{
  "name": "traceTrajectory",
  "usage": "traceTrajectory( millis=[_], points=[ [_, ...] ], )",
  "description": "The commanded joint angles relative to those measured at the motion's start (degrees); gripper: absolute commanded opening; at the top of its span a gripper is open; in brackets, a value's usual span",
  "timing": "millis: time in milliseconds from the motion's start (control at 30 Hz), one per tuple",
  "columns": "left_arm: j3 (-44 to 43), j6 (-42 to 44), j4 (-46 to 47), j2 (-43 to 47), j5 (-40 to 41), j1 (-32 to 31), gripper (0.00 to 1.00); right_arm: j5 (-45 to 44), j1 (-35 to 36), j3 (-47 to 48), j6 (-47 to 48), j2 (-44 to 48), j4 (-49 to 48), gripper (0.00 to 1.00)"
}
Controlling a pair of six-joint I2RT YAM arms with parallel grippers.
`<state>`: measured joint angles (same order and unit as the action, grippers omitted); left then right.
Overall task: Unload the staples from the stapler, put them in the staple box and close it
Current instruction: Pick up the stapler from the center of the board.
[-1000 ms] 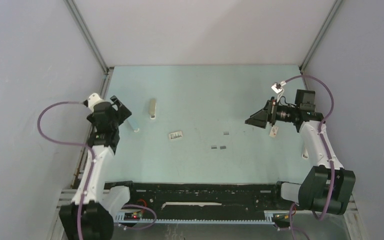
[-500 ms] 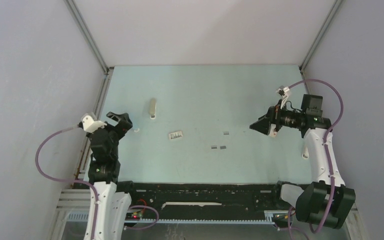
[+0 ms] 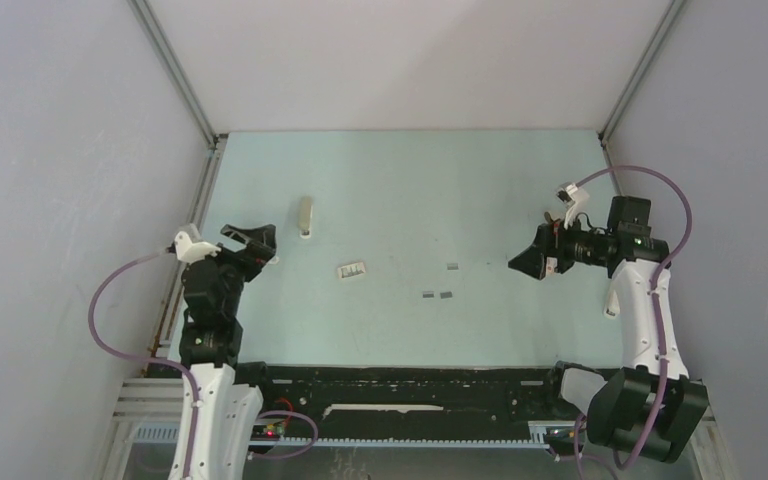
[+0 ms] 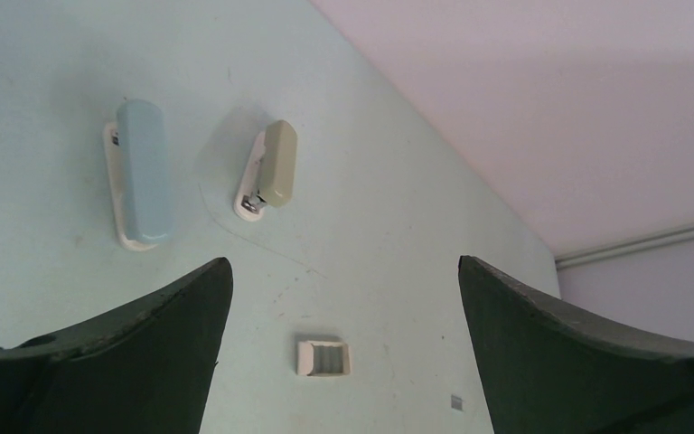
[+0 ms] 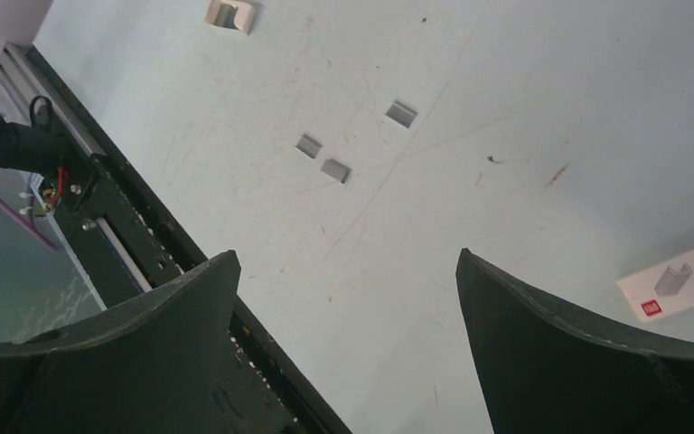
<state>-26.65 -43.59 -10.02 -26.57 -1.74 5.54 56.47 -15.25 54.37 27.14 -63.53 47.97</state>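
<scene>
The stapler (image 4: 140,185), pale blue on top with a white base, lies flat on the table at the upper left of the left wrist view. In the top view my left gripper (image 3: 258,243) hangs over it and hides most of it. That gripper (image 4: 343,262) is open and holds nothing. Short dark-grey staples (image 3: 437,294) lie loose mid-table, with another strip (image 3: 452,266) just beyond; the right wrist view shows them too (image 5: 335,169). My right gripper (image 3: 527,262) hovers to their right, also open (image 5: 347,253) and holding nothing.
A beige-grey stapler (image 3: 305,217) lies farther back, right of the pale blue one (image 4: 271,167). A small white tray (image 3: 351,270) with grey strips in it sits mid-table (image 4: 323,356). A printed white box (image 5: 678,282) lies by my right finger. The black rail (image 3: 400,385) runs along the near edge.
My left arm moved slightly right and nearer and its gripper now sits over the stapler, opened a little wider. My right gripper drifted right and slightly nearer.
</scene>
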Motion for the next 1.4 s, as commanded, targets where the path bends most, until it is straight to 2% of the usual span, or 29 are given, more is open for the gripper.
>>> traceTrajectory(
  millis=[0, 833, 1167, 1367],
  points=[
    [2.5, -4.0, 4.2, -0.8, -4.6, 0.3, 1.0, -2.3, -1.1, 2.3, 3.9, 2.0, 3.6, 1.0],
    [7.2, -9.7, 12.4, -2.1, -10.2, 0.3, 1.0, -9.9, -5.9, 3.6, 10.3, 0.4, 10.6, 1.0],
    [7.8, -10.5, 13.4, -2.2, -11.5, 0.3, 1.0, -14.0, -10.5, 3.6, 13.5, -0.5, 13.4, 1.0],
    [8.2, -10.8, 13.9, -2.0, -11.8, 0.3, 1.0, -15.7, -15.6, 3.6, 16.7, -1.3, 15.7, 1.0]
  ],
)
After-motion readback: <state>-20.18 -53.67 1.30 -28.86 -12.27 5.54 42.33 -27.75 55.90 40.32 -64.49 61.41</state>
